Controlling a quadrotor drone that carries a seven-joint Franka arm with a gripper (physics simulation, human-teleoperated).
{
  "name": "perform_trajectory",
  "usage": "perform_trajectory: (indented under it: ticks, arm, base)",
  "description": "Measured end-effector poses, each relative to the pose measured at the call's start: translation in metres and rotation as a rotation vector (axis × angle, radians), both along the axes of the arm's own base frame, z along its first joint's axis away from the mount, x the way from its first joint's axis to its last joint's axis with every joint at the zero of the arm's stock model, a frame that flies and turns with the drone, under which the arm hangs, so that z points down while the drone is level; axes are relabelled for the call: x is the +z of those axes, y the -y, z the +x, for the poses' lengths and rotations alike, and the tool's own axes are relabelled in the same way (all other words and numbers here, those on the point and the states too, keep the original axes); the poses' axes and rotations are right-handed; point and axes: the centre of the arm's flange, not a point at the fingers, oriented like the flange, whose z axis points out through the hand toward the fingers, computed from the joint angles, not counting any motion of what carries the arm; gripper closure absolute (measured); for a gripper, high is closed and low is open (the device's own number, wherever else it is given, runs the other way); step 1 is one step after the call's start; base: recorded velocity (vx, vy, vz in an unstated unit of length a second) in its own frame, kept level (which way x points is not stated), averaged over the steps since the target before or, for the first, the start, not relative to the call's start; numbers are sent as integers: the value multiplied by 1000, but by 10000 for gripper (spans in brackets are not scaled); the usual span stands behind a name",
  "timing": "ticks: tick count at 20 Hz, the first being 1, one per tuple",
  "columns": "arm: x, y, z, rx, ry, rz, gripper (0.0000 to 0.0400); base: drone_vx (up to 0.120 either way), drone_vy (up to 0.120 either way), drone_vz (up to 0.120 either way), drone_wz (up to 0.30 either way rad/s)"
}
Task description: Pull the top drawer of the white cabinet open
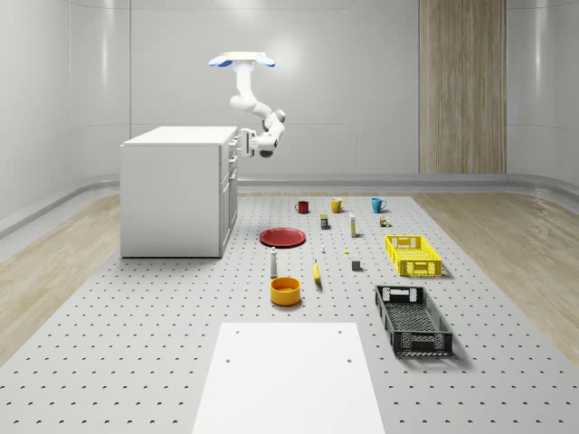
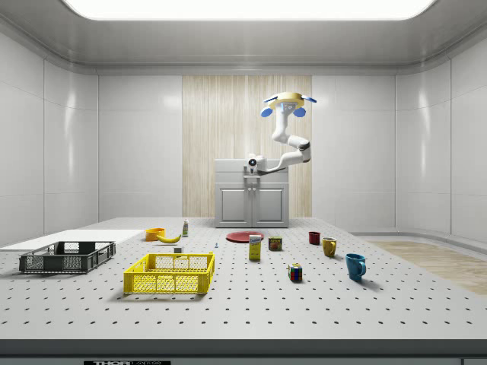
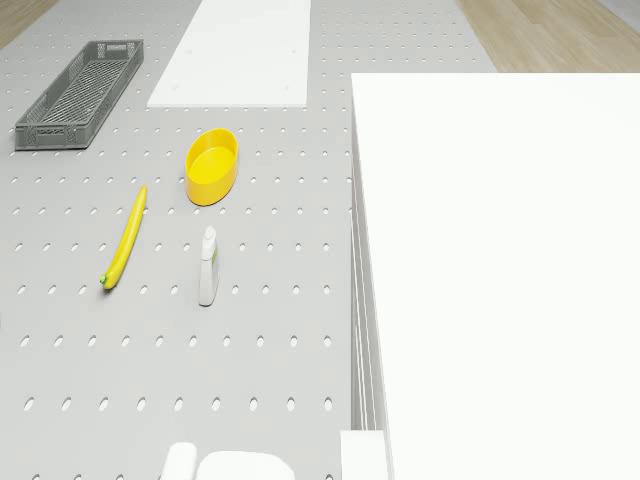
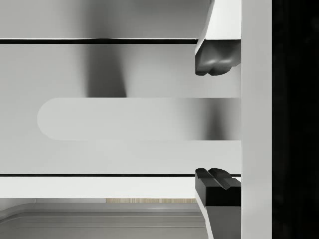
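Observation:
The white cabinet (image 1: 172,194) stands on the perforated table at the whole-scene view's left, its drawers facing right. My drone (image 1: 242,61) hovers above and in front of that face, arm bent down toward the top drawer (image 1: 231,148). My gripper (image 1: 246,143) is at the drawer's handle. In the wrist view the rounded white handle (image 4: 124,119) lies between the two dark pads (image 4: 214,57), and my gripper (image 4: 217,122) is open, with a gap on each side of the handle. The drawer front looks flush with the cabinet (image 3: 500,270). From the side, my gripper (image 2: 252,162) sits against the cabinet (image 2: 252,199).
On the table in front of the cabinet lie a red plate (image 1: 283,237), a white bottle (image 1: 273,262), a banana (image 1: 317,271) and a yellow bowl (image 1: 285,290). Three mugs (image 1: 336,205), a yellow crate (image 1: 412,255) and a black crate (image 1: 412,319) stand further right.

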Motion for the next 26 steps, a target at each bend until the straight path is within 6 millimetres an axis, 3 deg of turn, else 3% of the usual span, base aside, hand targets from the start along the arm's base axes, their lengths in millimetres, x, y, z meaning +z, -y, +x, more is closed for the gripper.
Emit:
perform_trajectory:
  ticks: [3,6,13,18,19,20,21,22,24,26]
  arm:
    - [0,0,0,0,0,0,238]
    - [0,0,0,0,0,0,268]
    - [2,0,-1,-1,-6,-4,286]
    - [0,6,0,-1,0,-8,268]
    - [-5,6,2,0,34,-12,215]
    - [-16,10,6,-1,30,-51,80]
    - [-28,12,11,10,77,-50,0]
    - [-33,11,15,24,79,-14,0]
    - [-28,16,12,26,73,-1,116]
    - [-20,21,8,19,51,-1,187]
  base:
    - [0,0,0,0]
    - [0,0,0,0]
    - [0,0,0,0]
    - [0,0,0,0]
    - [0,0,0,0]
    - [0,0,0,0]
    - [0,0,0,0]
    - [0,0,0,0]
    - [0,0,0,0]
    - [0,0,0,0]
